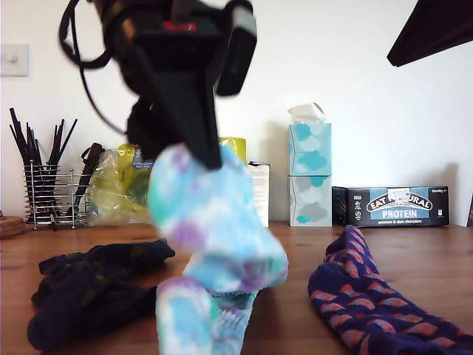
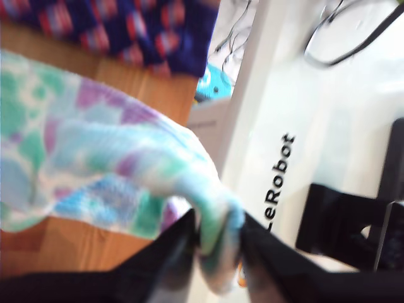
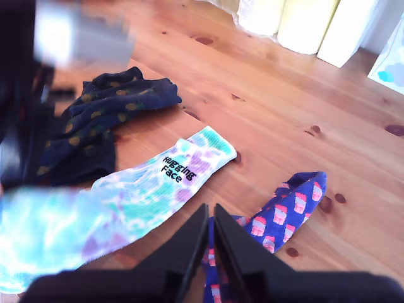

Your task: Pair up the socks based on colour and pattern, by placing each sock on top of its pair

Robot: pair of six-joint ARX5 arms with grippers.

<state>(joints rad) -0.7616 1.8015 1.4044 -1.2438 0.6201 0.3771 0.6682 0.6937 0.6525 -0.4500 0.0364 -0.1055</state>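
box (image 1: 399,206), 3 o'clock in exterior view: "EAT NATURAL PROTEIN" | white panel (image 2: 278,145): "LeRobot" | tie-dye sock (image 3: 165,180): "Hugging Face"

On my wooden table (image 3: 278,95) lie a tie-dye sock (image 3: 170,183), dotted navy socks (image 3: 95,126) and a spotted purple sock (image 3: 284,211); boxes (image 1: 310,174) and a wire basket (image 1: 52,196) stand at the back.

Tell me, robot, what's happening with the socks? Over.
My first gripper shut on tie-dye sock, lifted. My second gripper shut, holding nothing. Matching tie-dye sock on table. Nothing blocking.
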